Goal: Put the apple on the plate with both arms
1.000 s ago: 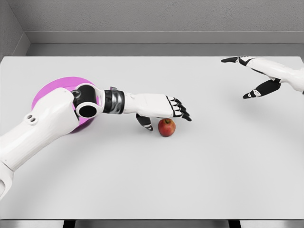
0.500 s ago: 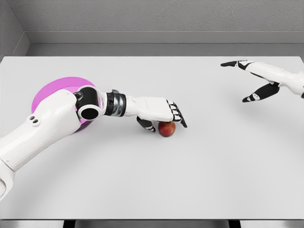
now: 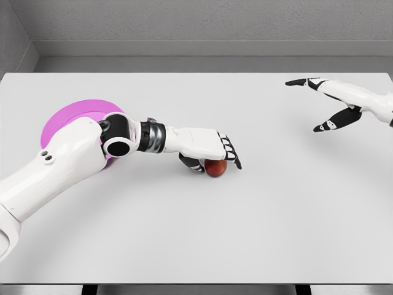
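The left hand (image 3: 207,147) lies palm-down over the apple (image 3: 215,168), its fingers (image 3: 231,151) draped across the fruit's top and its thumb (image 3: 193,164) curled against the near left side. Behind its forearm sits the pink plate (image 3: 67,117). The right hand (image 3: 328,101) hovers spread wide, far off to the right.

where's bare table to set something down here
Bare table runs along the near edge in front of the left hand, and between the apple and the right hand. It is crowded at left, where the arm covers the plate.
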Controlling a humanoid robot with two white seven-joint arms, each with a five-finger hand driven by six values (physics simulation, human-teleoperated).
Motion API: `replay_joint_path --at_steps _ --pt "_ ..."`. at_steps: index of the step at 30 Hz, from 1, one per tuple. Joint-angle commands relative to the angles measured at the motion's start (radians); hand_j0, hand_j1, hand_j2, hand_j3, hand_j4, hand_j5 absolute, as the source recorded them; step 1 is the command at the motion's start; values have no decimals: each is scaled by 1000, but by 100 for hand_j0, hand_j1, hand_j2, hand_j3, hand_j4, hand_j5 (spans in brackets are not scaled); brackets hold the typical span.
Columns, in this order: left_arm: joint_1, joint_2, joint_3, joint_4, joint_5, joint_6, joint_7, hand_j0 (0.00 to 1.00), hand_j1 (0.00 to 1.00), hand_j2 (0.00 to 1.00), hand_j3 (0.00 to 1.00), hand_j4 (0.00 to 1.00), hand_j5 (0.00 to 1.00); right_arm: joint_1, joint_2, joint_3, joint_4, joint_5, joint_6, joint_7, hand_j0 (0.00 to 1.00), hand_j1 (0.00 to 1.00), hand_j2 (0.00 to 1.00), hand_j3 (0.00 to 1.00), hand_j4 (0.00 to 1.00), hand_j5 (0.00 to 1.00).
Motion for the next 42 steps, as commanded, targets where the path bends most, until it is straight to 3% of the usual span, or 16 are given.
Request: replay_joint_path --at_steps 1,12,17,24,32,33,37,42 --pt "0 0 1 0 5 2 -1 82 82 82 82 82 82 0 0 -1 -1 -8 3 0 100 100 100 100 100 100" --pt "0 -14 -11 0 5 2 -28 80 80 80 80 80 80 0 -3 1 -1 -8 3 0 100 100 100 100 100 100" --pt "0 -11 -11 0 5 2 -30 65 65 65 65 65 65 2 -2 1 -1 -8 3 0 100 100 100 100 100 100" --pt "2 -9 -13 -1 5 2 -31 51 51 51 51 51 51 2 -3 1 4 -8 3 0 100 100 100 100 100 100" --pt "-11 1 -8 -7 16 2 -28 44 44 44 44 44 44 -2 -5 1 3 -8 3 0 100 100 100 100 100 100" --pt "-26 14 -5 -7 22 2 -27 44 44 44 44 44 44 0 -5 1 1 -8 3 0 100 100 100 100 100 100" --pt "-95 115 -1 -13 169 2 -25 41 41 41 41 41 41 0 -3 1 -2 -8 3 0 100 100 100 100 100 100" --pt "-98 291 84 -3 208 2 -25 41 41 41 41 41 41 8 1 4 -2 -8 3 0 100 100 100 100 100 100"
